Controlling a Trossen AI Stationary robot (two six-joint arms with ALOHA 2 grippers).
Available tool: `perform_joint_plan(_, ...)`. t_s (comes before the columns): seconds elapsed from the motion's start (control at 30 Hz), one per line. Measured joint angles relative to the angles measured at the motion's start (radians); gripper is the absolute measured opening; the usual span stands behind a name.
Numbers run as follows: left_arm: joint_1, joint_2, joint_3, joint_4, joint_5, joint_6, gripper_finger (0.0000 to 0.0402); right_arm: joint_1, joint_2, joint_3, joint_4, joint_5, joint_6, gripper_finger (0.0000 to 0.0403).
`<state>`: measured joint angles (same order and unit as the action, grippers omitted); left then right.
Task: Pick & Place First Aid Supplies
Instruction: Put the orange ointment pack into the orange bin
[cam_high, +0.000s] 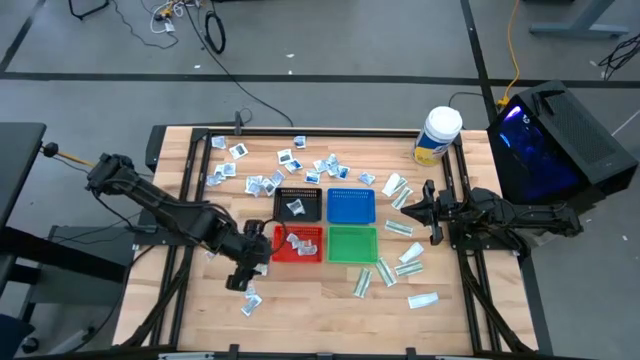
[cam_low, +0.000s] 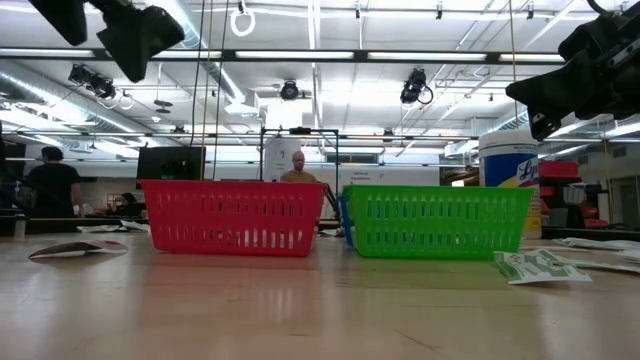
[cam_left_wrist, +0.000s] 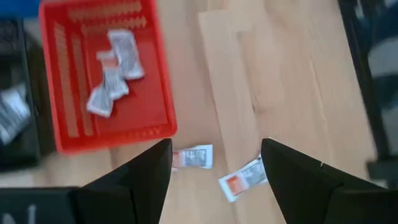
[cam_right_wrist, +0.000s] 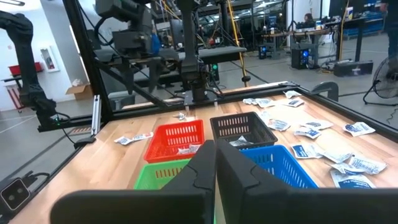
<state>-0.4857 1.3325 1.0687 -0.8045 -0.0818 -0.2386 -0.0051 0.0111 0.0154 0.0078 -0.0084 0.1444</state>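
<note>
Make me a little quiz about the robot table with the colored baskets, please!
1. True or false: the red tray holds packets.
2. Which gripper is open: left gripper or right gripper?
3. Which tray has nothing in it: A black tray, B green tray, C red?

Key:
1. True.
2. The left gripper; it hangs above two packets lying beside the red tray.
3. B.
</note>
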Motion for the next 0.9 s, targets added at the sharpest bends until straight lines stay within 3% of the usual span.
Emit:
perform_joint_plan(0.3, -0.014, 0.001, -0.004, 0.002, -0.009, 0.243, 0.0254, 0.000, 0.000, 0.000, 0.000, 0.000, 0.000, 0.0018)
perform_joint_plan(0.47, -0.005, 0.001, -0.015, 0.003, -0.003, 0.271, 0.0254, 0.000, 0.000, 0.000, 0.000, 0.000, 0.000, 0.0018)
perform_joint_plan(0.63, -0.009, 0.001, -0.015, 0.028, 0.031, 0.134, 0.0254, 0.000, 0.000, 0.000, 0.000, 0.000, 0.000, 0.0018)
perform_joint_plan(0.8, -0.028, 0.001, -0.015, 0.030, 0.039, -0.230, 0.0254, 0.000, 0.000, 0.000, 0.000, 0.000, 0.000, 0.0018)
perform_joint_plan(0.9, -0.041, 0.002, -0.015, 0.030, 0.038, -0.340, 0.0254, 0.000, 0.000, 0.000, 0.000, 0.000, 0.000, 0.0018)
